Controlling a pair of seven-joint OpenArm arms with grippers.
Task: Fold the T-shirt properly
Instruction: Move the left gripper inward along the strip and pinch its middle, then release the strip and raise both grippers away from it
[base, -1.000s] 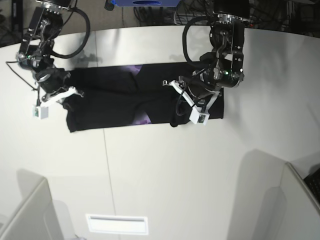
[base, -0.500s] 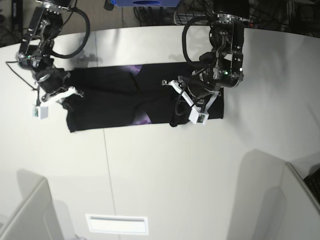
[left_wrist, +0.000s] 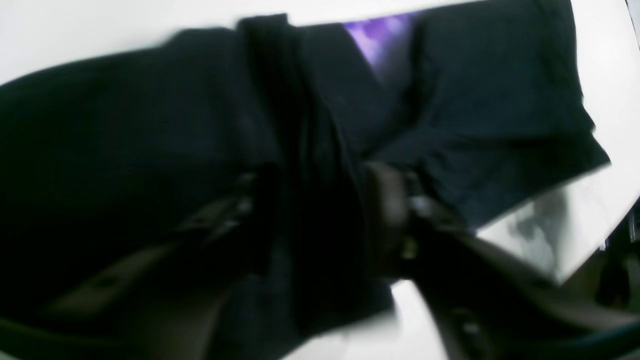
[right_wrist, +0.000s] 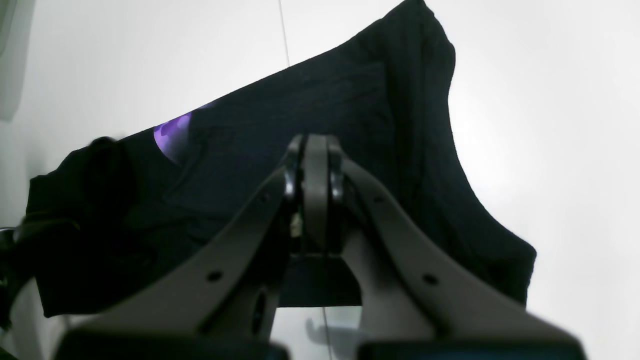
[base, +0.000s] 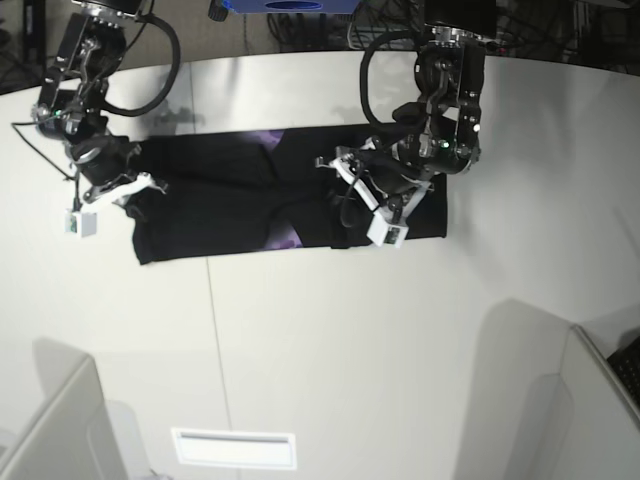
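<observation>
The black T-shirt (base: 220, 200) lies as a wide band on the white table (base: 330, 350), with purple print showing at two folds (base: 285, 238). My left gripper (base: 345, 208) is over its right half. In the left wrist view the left gripper (left_wrist: 315, 215) is opening on a raised ridge of the T-shirt (left_wrist: 475, 100), with cloth between its fingers (left_wrist: 385, 210). My right gripper (base: 138, 188) is at the shirt's left end. In the right wrist view the right gripper (right_wrist: 314, 150) has its pads pressed together over the T-shirt (right_wrist: 400, 125), and no cloth shows between them.
A table seam (base: 215, 330) runs from the shirt's front edge toward the front. A white slotted plate (base: 235, 448) lies at the front. Grey partitions stand at the front left (base: 50, 430) and front right (base: 545, 390). A blue object (base: 290, 5) sits beyond the table's far edge.
My left gripper has moved a little to the left in the base view and has begun to open. The right arm has not moved.
</observation>
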